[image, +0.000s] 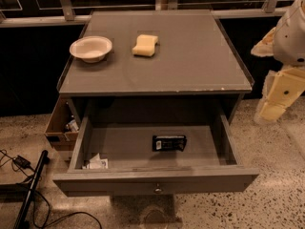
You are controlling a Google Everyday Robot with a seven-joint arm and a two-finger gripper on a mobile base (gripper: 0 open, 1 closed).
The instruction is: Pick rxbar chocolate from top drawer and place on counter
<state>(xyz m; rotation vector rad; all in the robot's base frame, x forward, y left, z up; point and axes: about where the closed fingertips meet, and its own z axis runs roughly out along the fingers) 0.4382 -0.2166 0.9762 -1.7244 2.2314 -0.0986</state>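
The rxbar chocolate [169, 142], a flat black wrapper with white marks, lies on the floor of the open top drawer [155, 181], right of its middle. The grey counter [190, 61] is above it. My arm hangs at the right edge of the view, beside the cabinet. My gripper [270, 111] is at the arm's lower end, up by the counter's right edge, higher than the drawer and well clear of the bar. It holds nothing that I can see.
A white bowl [91, 48] and a yellow sponge [145, 45] sit on the counter's far left half. White paper packets [96, 163] lie in the drawer's front left corner. A brown cardboard box [59, 125] stands left of the cabinet, with cables [28, 185] on the floor.
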